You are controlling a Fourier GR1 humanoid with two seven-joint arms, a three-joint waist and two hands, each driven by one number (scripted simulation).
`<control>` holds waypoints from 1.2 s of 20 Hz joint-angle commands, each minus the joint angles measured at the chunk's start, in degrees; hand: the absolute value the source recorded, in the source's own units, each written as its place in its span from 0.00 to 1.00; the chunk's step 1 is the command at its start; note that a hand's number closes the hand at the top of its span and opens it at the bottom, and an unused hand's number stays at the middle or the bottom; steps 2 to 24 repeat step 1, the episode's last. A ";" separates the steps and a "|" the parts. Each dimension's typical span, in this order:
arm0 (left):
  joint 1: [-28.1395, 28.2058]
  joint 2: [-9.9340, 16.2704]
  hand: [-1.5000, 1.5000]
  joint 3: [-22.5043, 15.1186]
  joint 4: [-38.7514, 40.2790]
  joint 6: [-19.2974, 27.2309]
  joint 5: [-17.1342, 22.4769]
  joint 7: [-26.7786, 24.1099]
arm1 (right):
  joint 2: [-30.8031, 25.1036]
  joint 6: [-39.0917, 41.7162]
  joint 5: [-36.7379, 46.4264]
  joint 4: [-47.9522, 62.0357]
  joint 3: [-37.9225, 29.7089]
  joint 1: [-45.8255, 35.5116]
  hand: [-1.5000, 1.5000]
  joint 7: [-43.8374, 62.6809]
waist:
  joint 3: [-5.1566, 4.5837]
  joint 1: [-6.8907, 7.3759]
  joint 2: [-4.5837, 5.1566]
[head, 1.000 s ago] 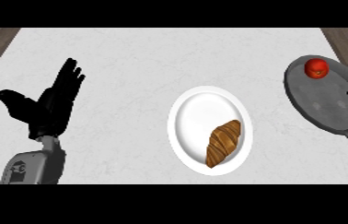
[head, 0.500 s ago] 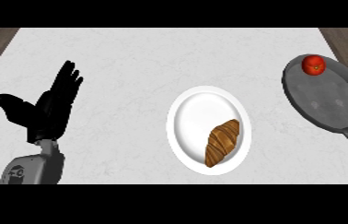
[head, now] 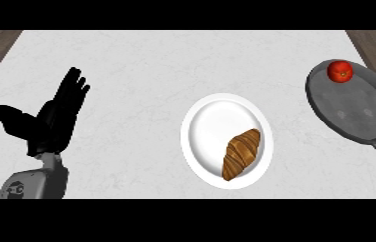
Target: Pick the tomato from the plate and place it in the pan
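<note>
- The counter is a pale marbled white top, filling nearly the whole view;
- a white plate lies directly on it near the middle;
- a grey pan rests on it at the right edge.

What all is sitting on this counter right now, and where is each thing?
tomato: one, red, in the pan near its far rim, at the right
pan: one, dark grey, at the counter's right edge, partly cut off by the view
plate: one, white, round, middle of the counter
croissant: one, brown with darker stripes, on the near right part of the plate
counter: one, pale grey marbled top
left robot hand: one, black on a grey forearm, open, fingers up, resting at the left
right robot hand: not in view
</note>
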 commanded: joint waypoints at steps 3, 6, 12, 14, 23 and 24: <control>0.07 2.66 0.50 1.85 -3.88 -1.63 2.51 4.86 | 0.11 7.22 -1.73 0.01 0.31 4.32 0.00 -7.32 | -0.05 0.08 -0.19; 0.07 2.66 0.50 1.85 -3.88 -1.63 2.51 4.86 | 0.11 7.22 -1.73 0.01 0.31 4.32 0.00 -7.32 | -0.05 0.08 -0.19; 0.07 2.66 0.50 1.85 -3.88 -1.63 2.51 4.86 | 0.11 7.22 -1.73 0.01 0.31 4.32 0.00 -7.32 | -0.05 0.08 -0.19; 0.07 2.66 0.50 1.85 -3.88 -1.63 2.51 4.86 | 0.11 7.22 -1.73 0.01 0.31 4.32 0.00 -7.32 | -0.05 0.08 -0.19; 0.07 2.66 0.50 1.85 -3.88 -1.63 2.51 4.86 | 0.11 7.22 -1.73 0.01 0.31 4.32 0.00 -7.32 | -0.05 0.08 -0.19; 0.07 2.66 0.50 1.85 -3.88 -1.63 2.51 4.86 | 0.11 7.22 -1.73 0.01 0.31 4.32 0.00 -7.32 | -0.05 0.08 -0.19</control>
